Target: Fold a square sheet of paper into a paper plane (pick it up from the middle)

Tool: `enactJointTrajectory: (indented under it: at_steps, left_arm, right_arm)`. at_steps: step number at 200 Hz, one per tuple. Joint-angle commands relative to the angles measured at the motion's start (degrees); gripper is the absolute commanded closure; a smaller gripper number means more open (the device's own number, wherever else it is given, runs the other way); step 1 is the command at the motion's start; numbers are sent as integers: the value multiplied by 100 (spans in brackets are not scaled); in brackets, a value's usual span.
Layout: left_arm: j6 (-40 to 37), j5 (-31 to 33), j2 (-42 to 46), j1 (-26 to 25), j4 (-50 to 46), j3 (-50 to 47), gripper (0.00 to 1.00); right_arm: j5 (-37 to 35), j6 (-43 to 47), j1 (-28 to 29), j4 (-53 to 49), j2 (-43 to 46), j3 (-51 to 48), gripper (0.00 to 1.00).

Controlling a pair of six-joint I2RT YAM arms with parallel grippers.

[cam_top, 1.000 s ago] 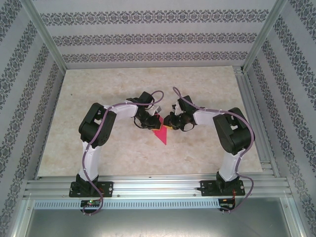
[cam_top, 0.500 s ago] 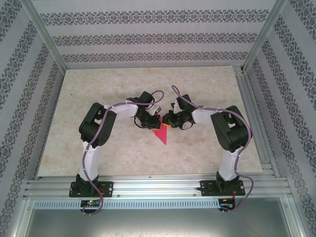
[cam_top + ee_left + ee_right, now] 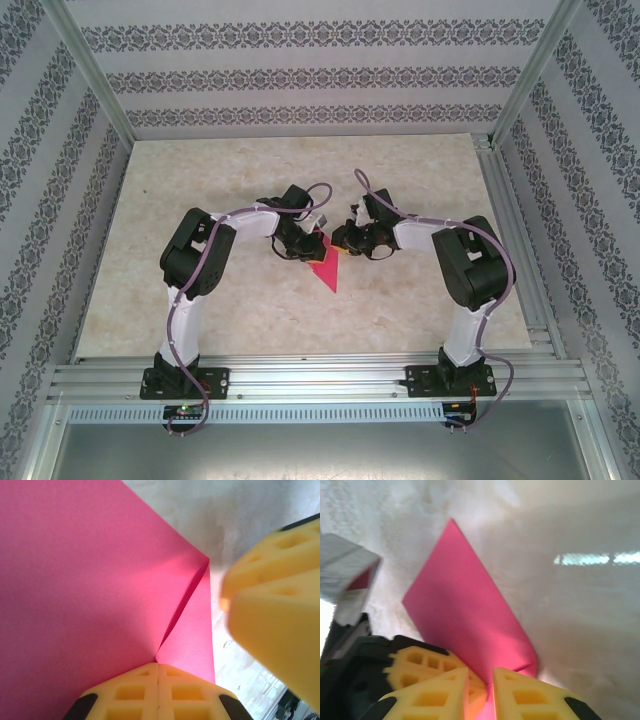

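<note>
1. The sheet of paper [image 3: 324, 270] lies on the table [image 3: 430, 190] between the two arms. It is already partly folded, with its sharp tip pointing toward the arm bases and its far end caught where the grippers meet
2. The left gripper [image 3: 158, 672] has its fingers pressed together. A crease in the pink paper runs straight into the seam between them, so it looks pinched on a fold
3. The right gripper [image 3: 489, 686] is nearly closed, with a sliver of pink in the narrow gap. I judge it is at the same end of the paper without gripping it, just beside the left one
4. The paper should handle as very light, thin and limp. It will sag or flap when lifted, take any stray crease for good, and could tear if two grips pull apart
5. The best hold is probably on the doubled layers beside the crease, which are stiffer. A single-layer corner would bend away, and the free tip is better left resting on the table
</note>
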State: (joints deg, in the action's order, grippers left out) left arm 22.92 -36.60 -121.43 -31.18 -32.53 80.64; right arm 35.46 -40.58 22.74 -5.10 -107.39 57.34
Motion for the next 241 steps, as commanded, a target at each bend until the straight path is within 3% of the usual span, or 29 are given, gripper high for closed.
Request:
enactJointTrajectory:
  at_steps: [1,55,85,153,187,241]
  left_arm:
    - [-108,216,-148,12,-28,2,97]
    - [-118,237,-130,15,-51,5,97]
    - [-129,278,-106,10,-58,-40,97]
    - [-115,321,-71,10,-56,-66,97]
    - [-93,309,-109,11,-42,-42,98]
    - [-105,321,-134,15,-54,-5,97]
  right_arm:
    - [22,-13,-37,68,51,-6,80]
    - [-159,55,6,-132,-435,105,83]
    - [-539,341,-6,-845,-308,350,83]
    - [-30,-45,115,-211,959,-692,83]
    - [345,-353,421,164,849,-923,83]
    - [-77,-345,549,38,299,-1164,83]
